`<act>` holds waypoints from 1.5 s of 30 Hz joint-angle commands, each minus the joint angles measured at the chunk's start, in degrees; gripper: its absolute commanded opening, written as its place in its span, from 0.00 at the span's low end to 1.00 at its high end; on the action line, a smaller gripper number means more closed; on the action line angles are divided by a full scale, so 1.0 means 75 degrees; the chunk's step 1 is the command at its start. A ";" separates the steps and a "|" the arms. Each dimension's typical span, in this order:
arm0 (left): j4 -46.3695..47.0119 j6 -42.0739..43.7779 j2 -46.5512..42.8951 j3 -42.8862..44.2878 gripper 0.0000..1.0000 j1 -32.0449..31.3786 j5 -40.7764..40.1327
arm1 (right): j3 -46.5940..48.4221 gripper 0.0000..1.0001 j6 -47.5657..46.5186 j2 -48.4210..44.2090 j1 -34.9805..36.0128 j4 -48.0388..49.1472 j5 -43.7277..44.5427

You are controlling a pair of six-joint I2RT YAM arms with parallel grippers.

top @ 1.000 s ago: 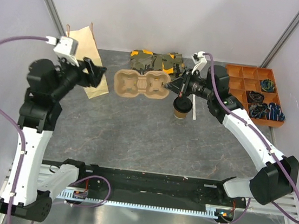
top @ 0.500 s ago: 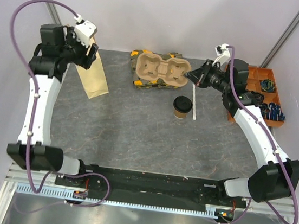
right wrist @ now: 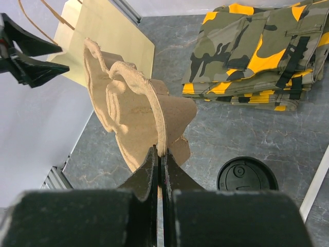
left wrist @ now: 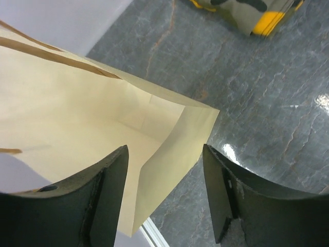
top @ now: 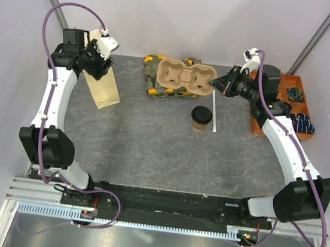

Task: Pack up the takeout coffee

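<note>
The takeout coffee [top: 200, 117], a tan cup with a black lid, stands on the table, untouched; its lid shows in the right wrist view [right wrist: 247, 175]. My right gripper [top: 213, 85] [right wrist: 160, 154] is shut on the rim of the brown pulp cup tray [top: 183, 79] [right wrist: 136, 108] and holds it in the air, up and left of the cup. My left gripper [top: 102, 63] [left wrist: 167, 172] is open at the mouth of the tan paper bag [top: 102, 83] [left wrist: 103, 118]. One edge of the bag lies between the jaws, ungripped.
Folded camouflage cloth [top: 155, 68] [right wrist: 257, 51] lies at the back, partly under the raised tray. A white stick [top: 215, 114] lies right of the cup. An orange compartment tray [top: 290, 84] with small items sits at the far right. Walls close in behind.
My right gripper has kept the pulp tray off the table and carried it back over the cloth. My left arm has come down to the bag's mouth.
</note>
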 commanded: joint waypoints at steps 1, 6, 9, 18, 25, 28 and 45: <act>-0.0241 0.0793 0.0201 0.0173 0.57 0.0025 -0.0050 | 0.0323 0.00 -0.0105 -0.0285 -0.0078 0.0071 -0.0167; -0.0944 0.0935 -0.0138 0.0232 0.16 -0.0127 0.0536 | 0.0416 0.00 -0.0129 -0.0285 -0.0102 0.0036 -0.0179; -0.1096 -0.0280 -0.0642 0.0079 0.02 -0.0710 0.0303 | 0.0452 0.00 -0.0093 -0.0285 -0.0114 0.0012 -0.0109; -0.0721 -0.4852 -0.1874 -0.0812 0.10 -0.2984 -0.1851 | 0.0487 0.00 -0.0047 -0.0297 -0.0114 -0.0046 -0.0073; -0.0945 -0.7268 -0.1124 -0.0999 0.07 -0.3666 -0.3751 | 0.0651 0.00 -0.0163 -0.0297 -0.0137 -0.0210 0.0056; -0.0921 -0.7549 -0.0948 -0.0860 0.09 -0.3959 -0.4115 | 0.0628 0.00 -0.0222 -0.0309 -0.0160 -0.0292 0.0102; -0.0162 -0.7176 -0.1625 0.1332 0.75 -0.4078 -0.3145 | 0.1038 0.00 -0.0130 -0.0460 -0.0184 -0.0632 0.0465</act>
